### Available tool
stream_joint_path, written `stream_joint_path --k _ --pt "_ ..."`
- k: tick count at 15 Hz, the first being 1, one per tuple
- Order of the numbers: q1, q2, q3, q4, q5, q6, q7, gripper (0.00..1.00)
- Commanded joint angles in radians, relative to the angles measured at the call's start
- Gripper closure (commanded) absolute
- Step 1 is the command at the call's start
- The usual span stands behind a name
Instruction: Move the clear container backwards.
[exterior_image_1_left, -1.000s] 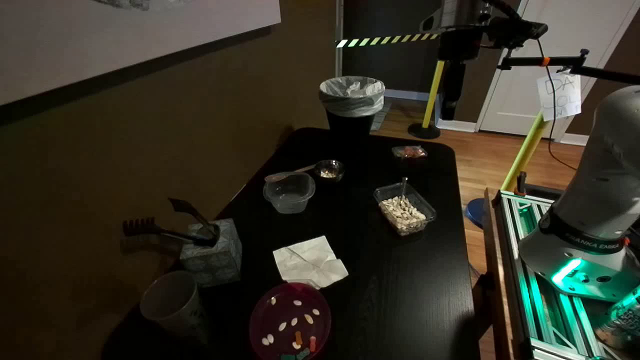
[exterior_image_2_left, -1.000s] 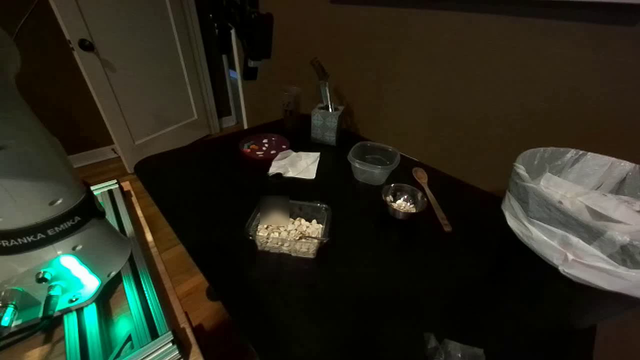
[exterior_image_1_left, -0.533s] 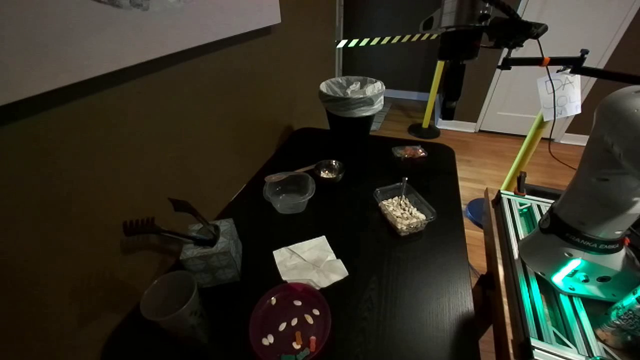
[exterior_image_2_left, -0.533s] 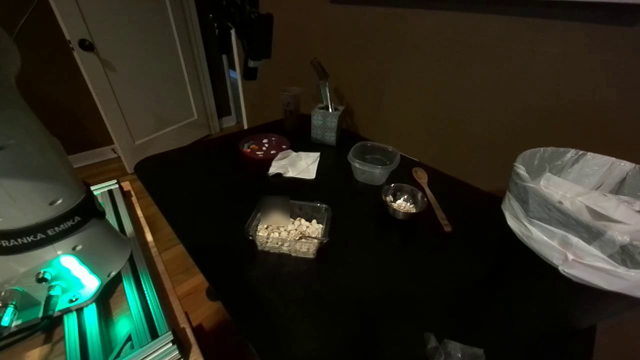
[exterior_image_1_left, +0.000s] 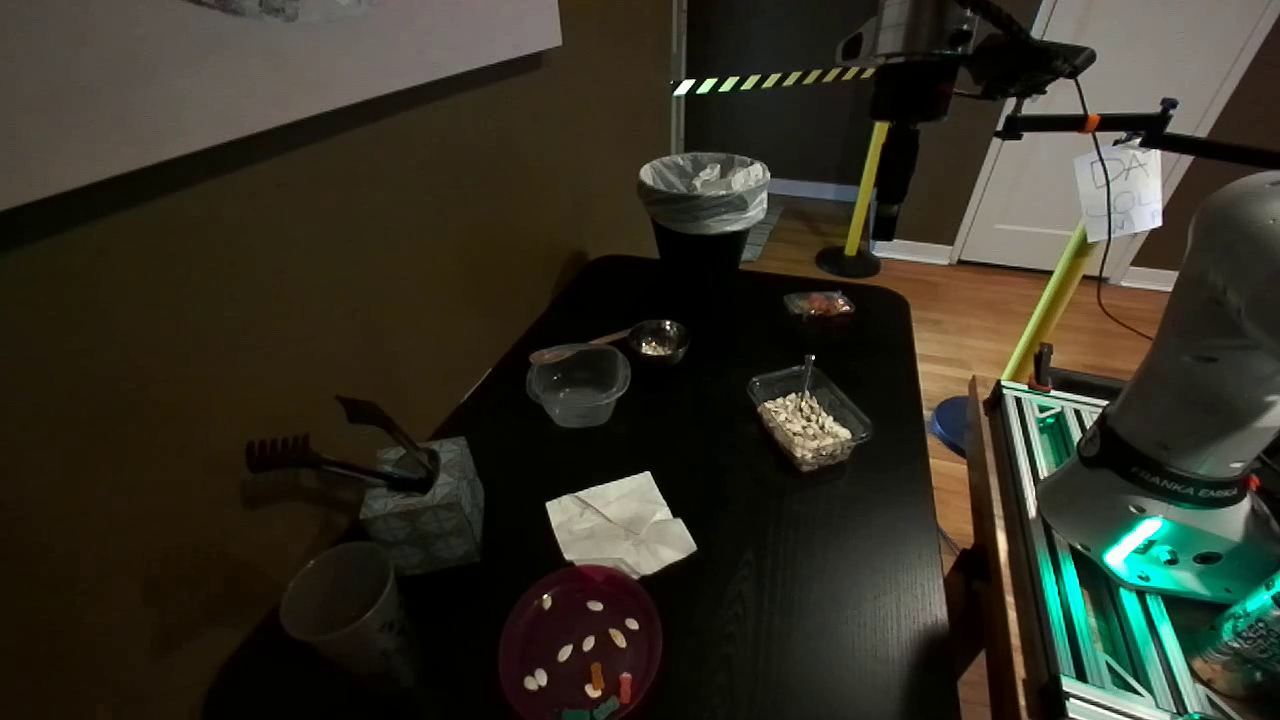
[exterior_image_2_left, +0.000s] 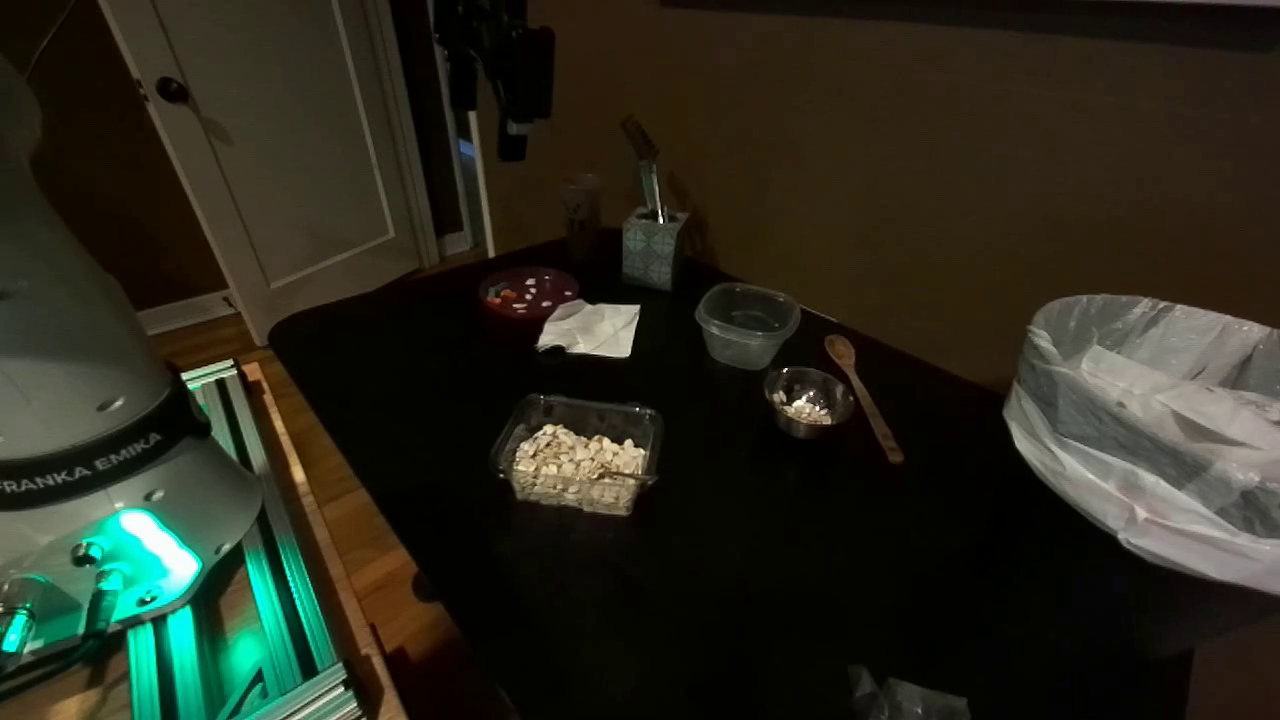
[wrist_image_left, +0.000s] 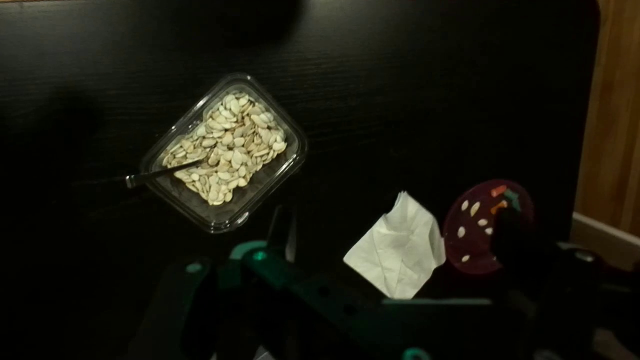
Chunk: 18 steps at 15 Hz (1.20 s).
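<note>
Near the robot-side edge of the dark table (exterior_image_1_left: 810, 570), the clear container (wrist_image_left: 260, 188) held seeds (wrist_image_left: 237, 140) and a partly buried utensil (wrist_image_left: 162, 173), a small bowl (exterior_image_2_left: 838, 412) held fewer seeds, and the plate (wrist_image_left: 477, 245), partly hidden in the wrist view by the dim gripper (wrist_image_left: 396, 224), whose fingers stood apart, bore seeds and coloured bits (wrist_image_left: 498, 191).

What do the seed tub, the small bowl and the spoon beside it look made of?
Seed tub: likely clear, glossy plastic; see-through walls, glints along the rim.
Small bowl: shiny, perhaps glass, plastic or metal; its glints leave that open.
Spoon: probably wood with a dull finish, from its warm brown colour.
</note>
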Motion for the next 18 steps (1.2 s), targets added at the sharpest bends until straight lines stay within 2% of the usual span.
stream_joint_path --k 1,4,8,9,10,11,18 --pt "-0.043 0.098 0.068 -0.037 -0.007 0.214 0.143 0.00" --pt "-0.070 0.199 0.111 -0.076 -0.010 0.403 0.289 0.00" --pt "-0.116 0.360 0.154 -0.092 -0.049 0.512 0.467 0.00" --pt "-0.120 0.402 0.153 -0.089 -0.046 0.525 0.492 0.00" --pt "-0.107 0.442 0.136 -0.076 -0.021 0.489 0.468 0.00" --pt "-0.100 0.354 0.135 -0.096 -0.025 0.486 0.442 0.00" --pt "-0.100 0.497 0.135 -0.052 -0.022 0.508 0.480 0.00"
